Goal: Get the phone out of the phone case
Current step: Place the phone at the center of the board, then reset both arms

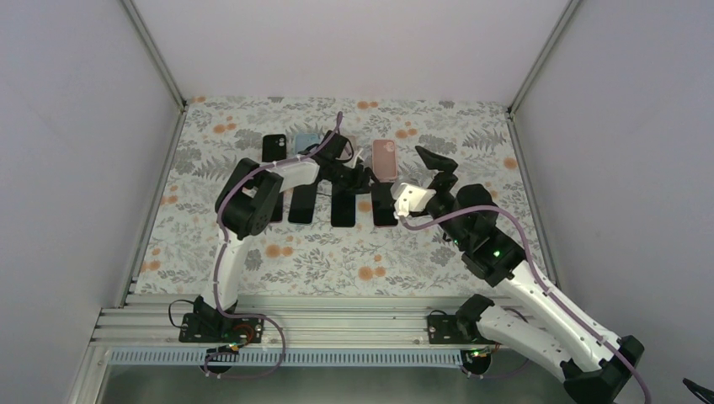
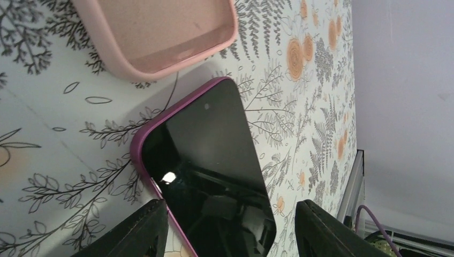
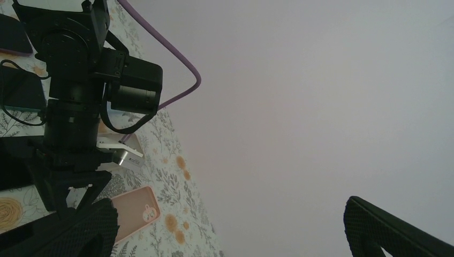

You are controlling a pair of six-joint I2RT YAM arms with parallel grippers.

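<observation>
Two arms stand over a flowered table [image 1: 337,252]. The left arm [image 1: 253,198] reaches across a row of dark phones [image 1: 301,202]. The right arm [image 1: 505,269] is raised, and the right gripper [image 3: 230,203] is spread wide, grasping nothing and facing the wall. The left gripper [image 2: 230,206] is released, with one finger on either side of the phone [image 2: 214,160]. That phone lies screen-up on the table, out of its case. An empty pink case [image 2: 160,32] lies just beyond its top end.
</observation>
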